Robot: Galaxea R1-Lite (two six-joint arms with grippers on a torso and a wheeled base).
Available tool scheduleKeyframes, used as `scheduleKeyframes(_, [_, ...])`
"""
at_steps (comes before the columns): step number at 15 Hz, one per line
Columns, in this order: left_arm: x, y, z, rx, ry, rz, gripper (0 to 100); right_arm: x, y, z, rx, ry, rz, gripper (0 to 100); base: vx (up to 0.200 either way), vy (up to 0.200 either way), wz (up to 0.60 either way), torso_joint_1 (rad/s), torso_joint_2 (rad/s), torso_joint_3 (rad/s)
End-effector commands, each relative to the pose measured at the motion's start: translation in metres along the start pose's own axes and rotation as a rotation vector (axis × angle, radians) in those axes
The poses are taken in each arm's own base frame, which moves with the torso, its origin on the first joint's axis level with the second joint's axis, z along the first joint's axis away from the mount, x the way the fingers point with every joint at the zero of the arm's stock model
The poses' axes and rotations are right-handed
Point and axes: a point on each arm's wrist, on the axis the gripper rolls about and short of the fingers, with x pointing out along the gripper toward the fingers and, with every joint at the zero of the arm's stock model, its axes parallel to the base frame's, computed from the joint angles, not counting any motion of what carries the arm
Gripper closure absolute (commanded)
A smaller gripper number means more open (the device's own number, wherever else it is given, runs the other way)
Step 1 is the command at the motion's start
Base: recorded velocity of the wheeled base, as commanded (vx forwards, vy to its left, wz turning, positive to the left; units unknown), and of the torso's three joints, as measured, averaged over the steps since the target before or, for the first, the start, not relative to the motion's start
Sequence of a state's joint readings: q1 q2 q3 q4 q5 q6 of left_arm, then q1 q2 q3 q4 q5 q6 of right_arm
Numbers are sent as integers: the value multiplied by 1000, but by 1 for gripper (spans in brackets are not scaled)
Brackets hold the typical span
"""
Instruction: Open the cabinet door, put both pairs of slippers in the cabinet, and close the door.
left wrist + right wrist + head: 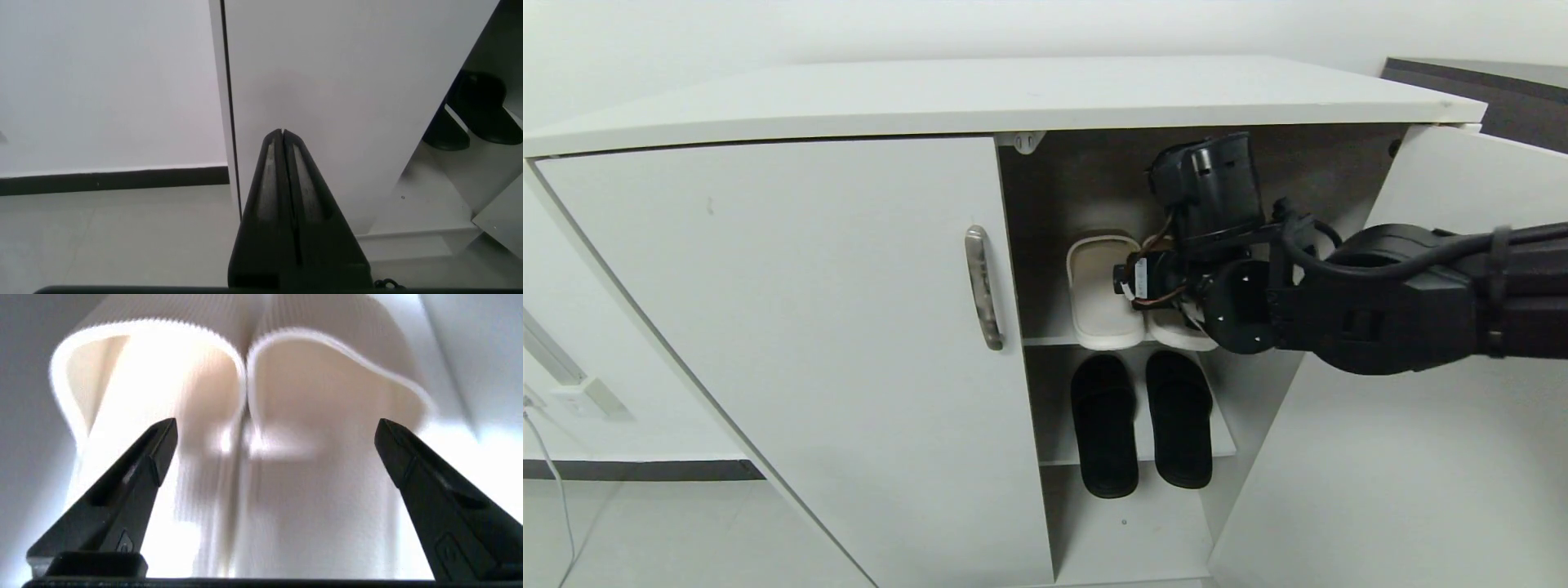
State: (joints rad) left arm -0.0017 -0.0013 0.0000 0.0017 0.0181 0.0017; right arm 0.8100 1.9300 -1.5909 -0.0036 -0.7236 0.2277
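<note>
The white cabinet has its right door swung open and its left door closed. A pair of white slippers lies on the upper shelf, and a pair of black slippers on the shelf below. My right arm reaches into the upper compartment over the white pair. In the right wrist view my right gripper is open, its fingers spread on either side of the white slippers, not touching them. My left gripper is shut and empty, low in front of the closed left door; the black slippers show beside it.
A metal handle sits on the closed left door. The open right door stands close beside my right arm. A bare bottom compartment lies under the black slippers. Grey floor and a wall with a dark skirting spread to the cabinet's left.
</note>
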Motion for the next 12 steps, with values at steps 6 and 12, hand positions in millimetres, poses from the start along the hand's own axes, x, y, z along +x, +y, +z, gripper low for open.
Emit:
scheduleKeyframes(6, [0, 0, 0, 1, 1, 0, 100, -87, -27, -27, -36, -8, 219, 0, 0, 0, 0, 0, 0, 0])
scheduleKeyframes(12, [0, 0, 0, 1, 1, -1, 100, -99, -29, -70, -74, -78, 336, 100, 0, 0, 0, 0, 0, 0])
